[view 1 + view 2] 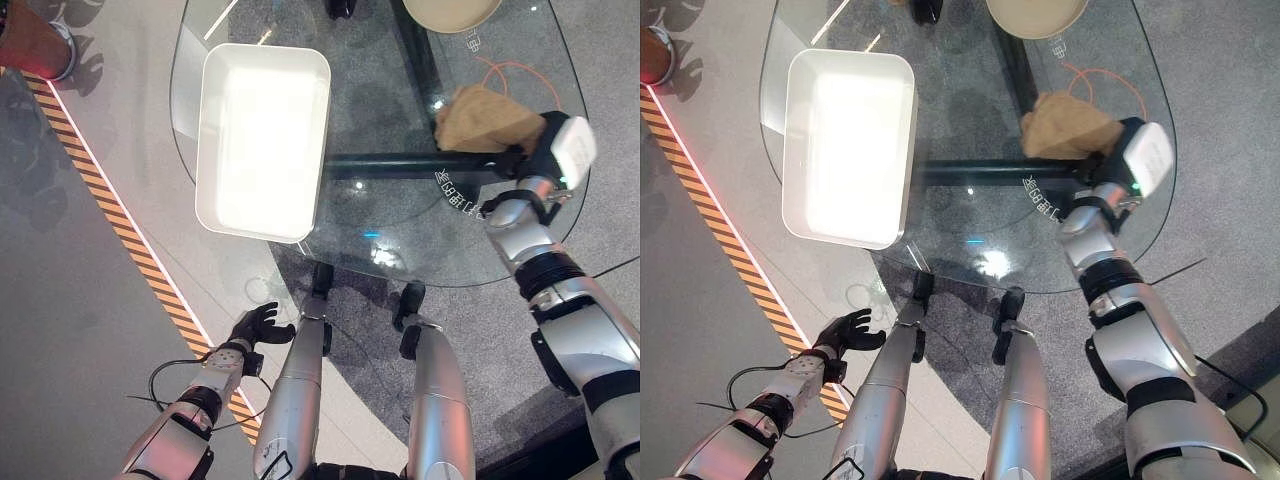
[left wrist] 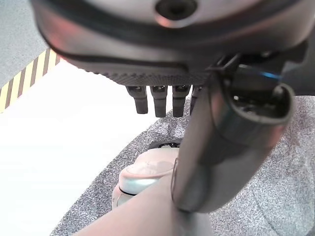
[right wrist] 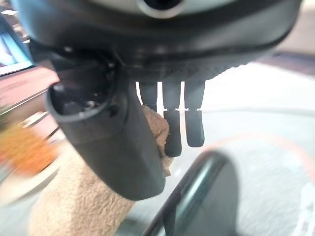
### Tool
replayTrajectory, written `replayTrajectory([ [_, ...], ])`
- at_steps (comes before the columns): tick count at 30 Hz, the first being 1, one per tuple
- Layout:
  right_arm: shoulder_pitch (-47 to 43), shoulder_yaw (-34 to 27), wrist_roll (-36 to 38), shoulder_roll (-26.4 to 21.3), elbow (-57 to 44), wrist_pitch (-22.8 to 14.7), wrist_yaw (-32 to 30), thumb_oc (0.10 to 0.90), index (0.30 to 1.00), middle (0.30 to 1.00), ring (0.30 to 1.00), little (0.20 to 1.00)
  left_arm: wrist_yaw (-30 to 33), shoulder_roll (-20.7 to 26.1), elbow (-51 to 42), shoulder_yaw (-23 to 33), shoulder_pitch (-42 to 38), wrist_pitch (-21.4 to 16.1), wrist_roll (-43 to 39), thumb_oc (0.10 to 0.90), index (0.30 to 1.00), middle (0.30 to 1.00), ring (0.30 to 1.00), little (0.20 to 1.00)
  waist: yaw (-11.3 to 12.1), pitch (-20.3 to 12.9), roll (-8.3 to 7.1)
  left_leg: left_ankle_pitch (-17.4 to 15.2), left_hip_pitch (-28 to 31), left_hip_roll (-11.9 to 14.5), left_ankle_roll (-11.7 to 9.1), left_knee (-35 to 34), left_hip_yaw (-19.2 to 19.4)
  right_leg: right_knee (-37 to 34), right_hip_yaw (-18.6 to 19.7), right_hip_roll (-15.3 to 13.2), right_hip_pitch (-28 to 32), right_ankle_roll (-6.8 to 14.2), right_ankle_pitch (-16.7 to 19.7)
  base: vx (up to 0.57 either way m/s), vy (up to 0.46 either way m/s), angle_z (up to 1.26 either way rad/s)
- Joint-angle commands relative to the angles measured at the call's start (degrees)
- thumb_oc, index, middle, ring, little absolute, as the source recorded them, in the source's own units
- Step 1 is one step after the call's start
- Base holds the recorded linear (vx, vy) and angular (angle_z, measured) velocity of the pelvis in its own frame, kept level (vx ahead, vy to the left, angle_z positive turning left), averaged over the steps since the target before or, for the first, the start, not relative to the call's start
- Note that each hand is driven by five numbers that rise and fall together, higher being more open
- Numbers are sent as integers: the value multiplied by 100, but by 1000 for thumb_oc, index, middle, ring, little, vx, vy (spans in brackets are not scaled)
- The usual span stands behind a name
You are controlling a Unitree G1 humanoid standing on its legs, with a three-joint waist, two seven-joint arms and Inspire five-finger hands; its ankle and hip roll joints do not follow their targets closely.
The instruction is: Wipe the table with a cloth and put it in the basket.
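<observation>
A tan cloth (image 1: pixel 485 118) lies bunched on the right part of the round glass table (image 1: pixel 400 225). My right hand (image 1: pixel 560 150) grips the cloth's right edge. In the right wrist view its fingers (image 3: pixel 173 132) reach out nearly straight past the cloth (image 3: pixel 74 201), with the thumb lying against it. The white rectangular basket (image 1: pixel 206 150) stands on the table's left part, with nothing inside. My left hand (image 1: pixel 255 325) hangs low beside the table, over the floor, fingers (image 2: pixel 160 101) relaxed and holding nothing.
A beige bowl (image 1: pixel 450 12) sits at the table's far edge. An orange cord (image 1: pixel 500 72) shows through the glass beyond the cloth. A dark bar of the table frame (image 1: pixel 400 165) runs under the glass. A person's shoe (image 1: pixel 45 45) stands far left by the striped floor tape (image 1: pixel 110 200).
</observation>
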Motion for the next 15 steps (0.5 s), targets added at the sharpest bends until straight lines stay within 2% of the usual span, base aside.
replayTrajectory([
  [1,-493,321,-740,-225,-597,-262,243,100,300,300,300,200,-48,-113,215,22,376,-78,48,800,900,900,900,900,-9,-122,147,-336,174,-224,516,225,520,-433,53,259,225,-76,332,0,0,0],
  [8,-268,826,-1209,329,-993,-104,869,100,300,300,300,200,-13,-217,288,1,349,-162,151,800,900,900,900,900,44,-122,160,-282,171,-237,509,165,527,-478,-2,239,235,-107,343,0,0,0],
  [15,88,1031,-1439,822,-1171,-59,1361,100,300,300,300,200,38,-296,260,11,306,-159,190,800,900,900,900,900,49,-122,172,-236,164,-238,495,120,565,-544,-27,217,243,-108,373,0,0,0],
])
